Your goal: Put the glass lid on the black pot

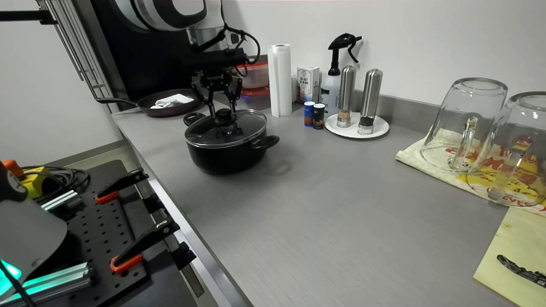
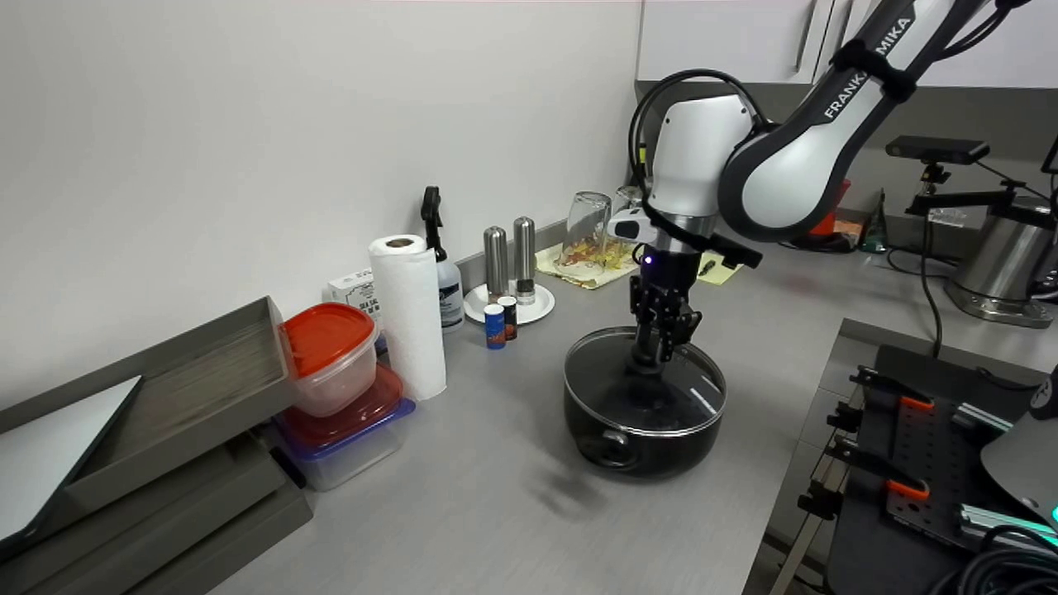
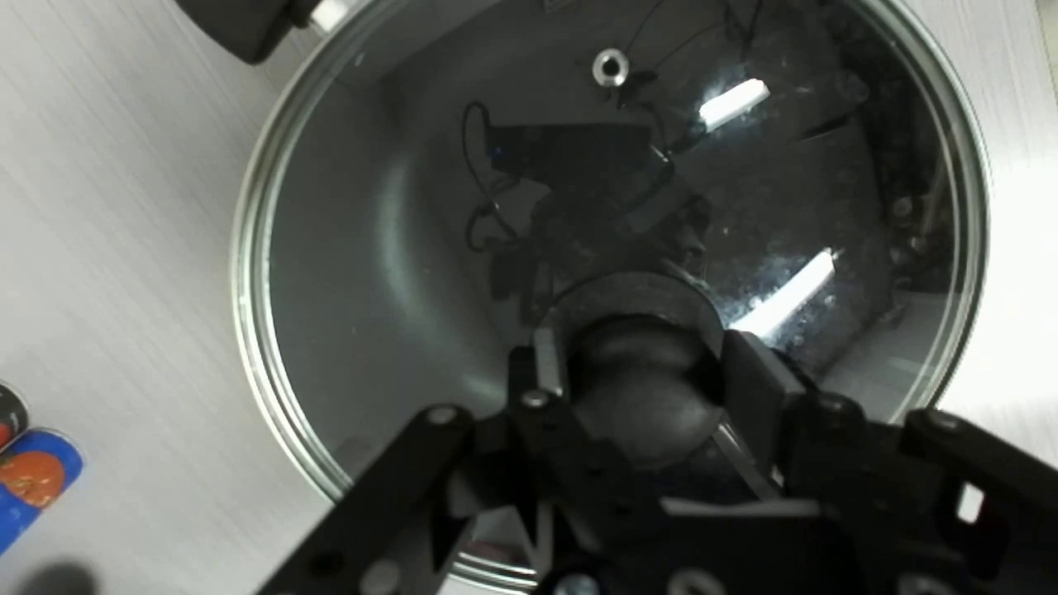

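Note:
The glass lid [image 1: 251, 125] lies on top of the black pot [image 1: 226, 160], its metal rim along the pot's rim. Both also show in an exterior view, the lid [image 2: 599, 372] above the pot's dark wall [image 2: 669, 454]. My gripper [image 1: 222, 111] points down at the lid's dark knob. In the wrist view the gripper [image 3: 640, 364] is partly closed, with one finger on each side of the knob and pads against it. The glass lid [image 3: 397, 289] fills much of that view. A pot handle [image 3: 244, 25] shows beyond its rim.
A frying pan [image 1: 155, 111] with a white cloth lies behind the pot. A paper towel roll [image 2: 407, 322], spray bottle [image 2: 450, 289], two small shakers [image 2: 494, 326] and a white plate [image 2: 537, 307] with grinders stand near the wall. Plastic containers [image 2: 331, 364] stand beside grey trays [image 2: 198, 413].

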Motion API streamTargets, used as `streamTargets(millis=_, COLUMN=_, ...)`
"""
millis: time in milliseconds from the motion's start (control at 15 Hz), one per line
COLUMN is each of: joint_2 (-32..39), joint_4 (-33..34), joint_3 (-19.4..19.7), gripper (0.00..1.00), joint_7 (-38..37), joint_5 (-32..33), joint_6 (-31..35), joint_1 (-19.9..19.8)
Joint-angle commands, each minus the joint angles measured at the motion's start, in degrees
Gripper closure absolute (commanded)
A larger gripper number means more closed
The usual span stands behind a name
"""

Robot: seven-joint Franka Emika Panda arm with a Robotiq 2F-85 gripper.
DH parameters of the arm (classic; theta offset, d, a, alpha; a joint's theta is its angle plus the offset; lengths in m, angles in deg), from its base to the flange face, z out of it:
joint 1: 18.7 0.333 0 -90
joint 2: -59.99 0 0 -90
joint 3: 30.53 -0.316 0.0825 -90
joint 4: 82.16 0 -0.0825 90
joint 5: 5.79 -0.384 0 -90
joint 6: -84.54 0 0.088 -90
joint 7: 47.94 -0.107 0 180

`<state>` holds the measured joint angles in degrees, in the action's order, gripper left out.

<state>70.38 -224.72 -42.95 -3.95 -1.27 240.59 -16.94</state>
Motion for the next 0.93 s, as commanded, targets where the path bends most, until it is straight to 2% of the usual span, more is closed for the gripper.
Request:
streamTargets(millis=0, joint_2=-1.5, joint_4=0.8, joint_3=0.0, gripper=0.75, joint_7=-0.5, joint_5=-1.0, joint_6=-2.7, joint_1=0.7)
streamTargets(millis=867, joint_2=0.7, joint_4=2.4, joint_3=-0.6, gripper=0.75, joint_7=1.2, joint_5=-2.4, joint_6=-4.0, joint_1=0.5)
